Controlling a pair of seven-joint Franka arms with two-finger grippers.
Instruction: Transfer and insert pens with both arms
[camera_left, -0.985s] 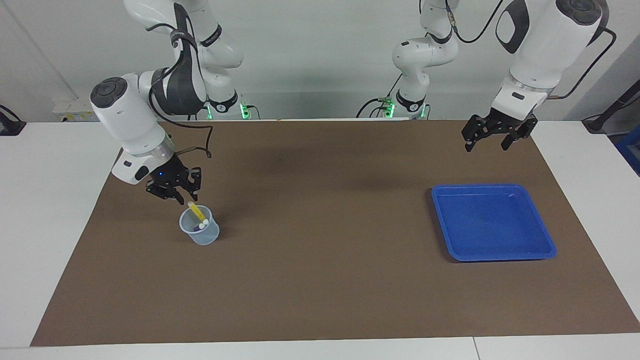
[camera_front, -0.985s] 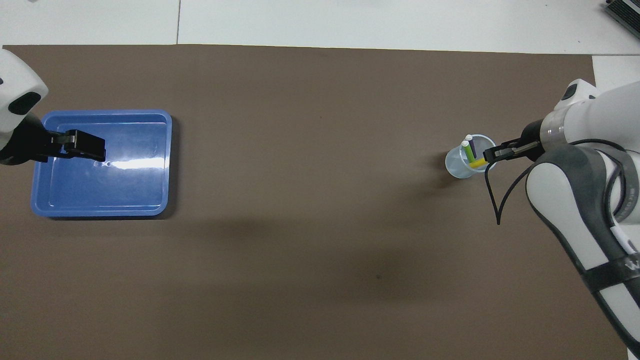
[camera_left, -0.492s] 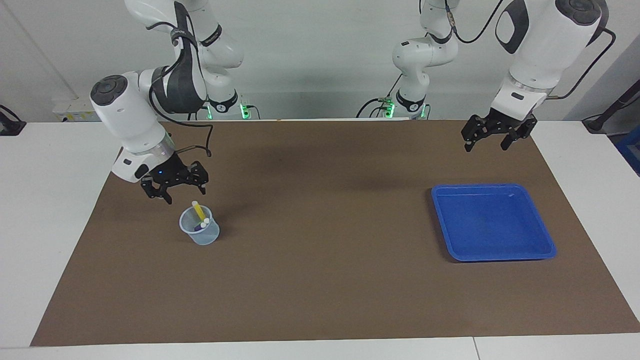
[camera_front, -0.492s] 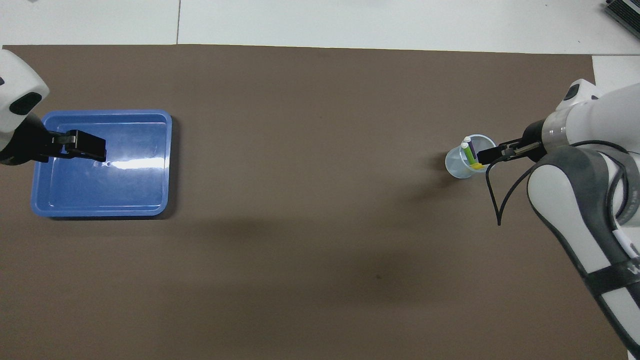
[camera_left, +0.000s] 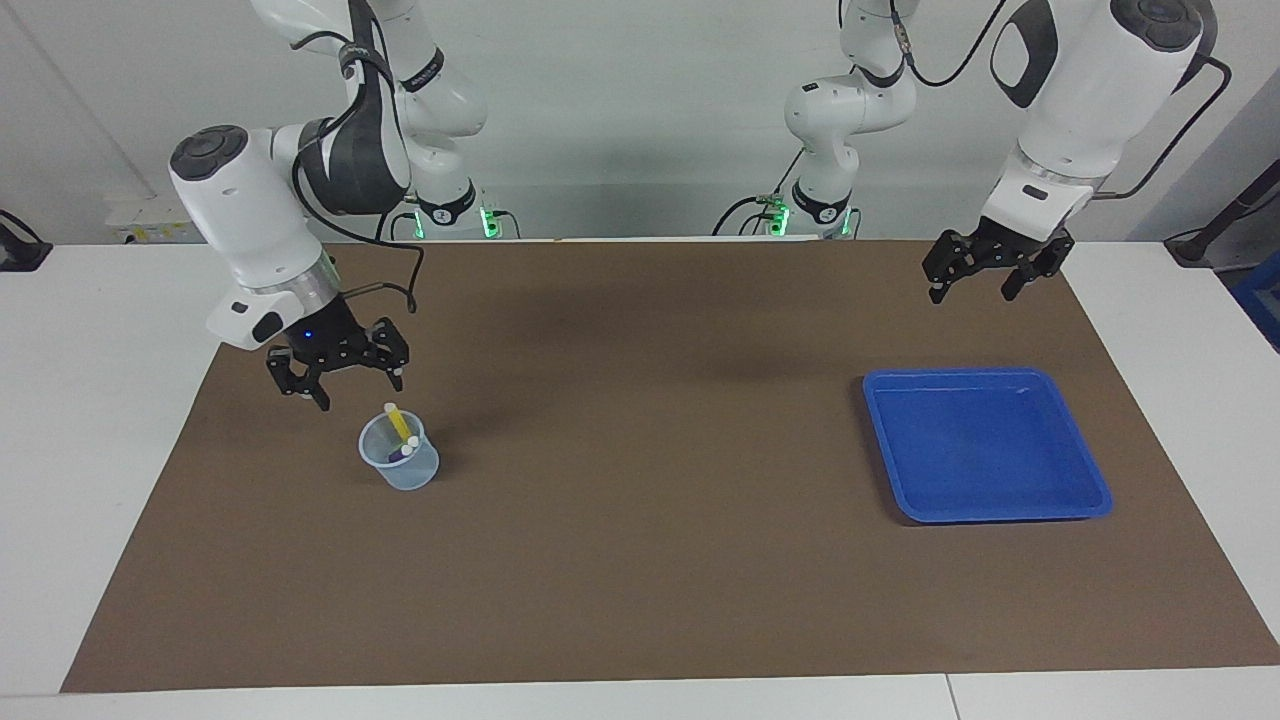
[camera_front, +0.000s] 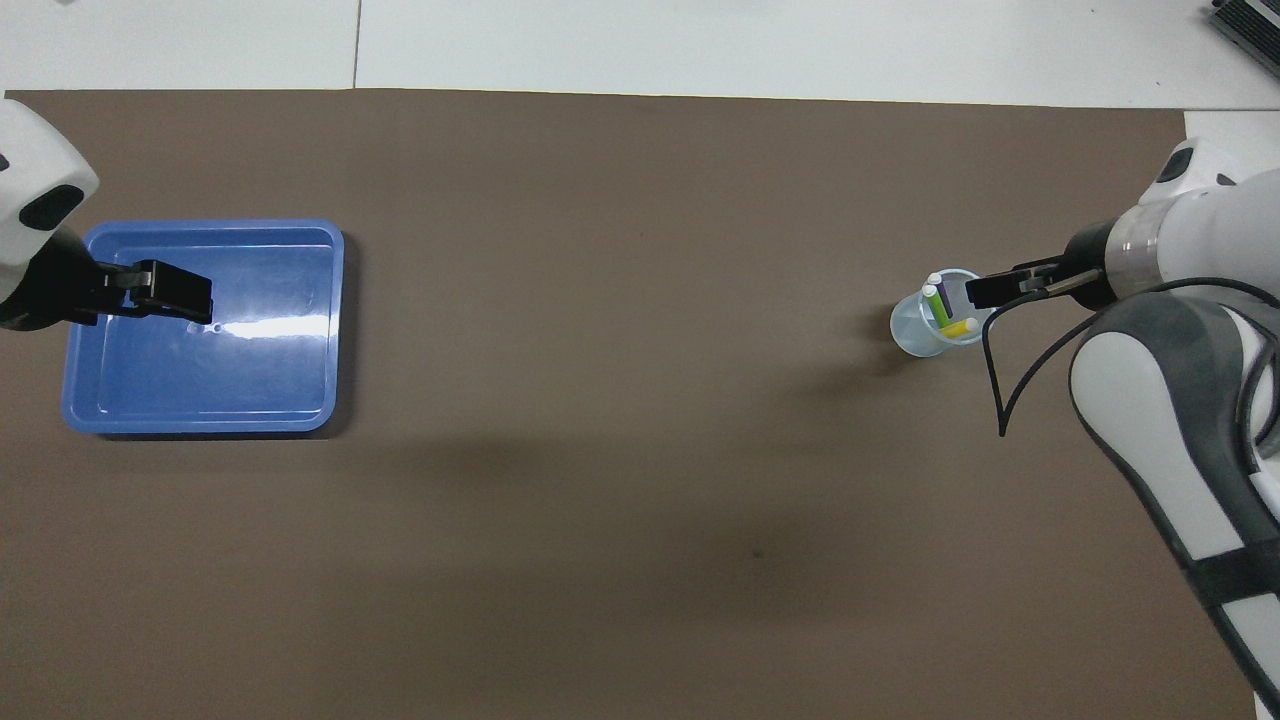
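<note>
Pens (camera_left: 402, 432) in cup (camera_left: 400, 462), just below right tool (camera_left: 338, 377), spread, empty; left tool (camera_left: 982, 274) spread over mat.

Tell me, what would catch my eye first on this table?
Probably the clear cup at the right arm's end, with purple, green and yellow pens standing in it and the open right gripper hanging just above, holding nothing. Next, the bright blue tray at the left arm's end, with nothing in it. The open left gripper waits in the air near the tray.
</note>
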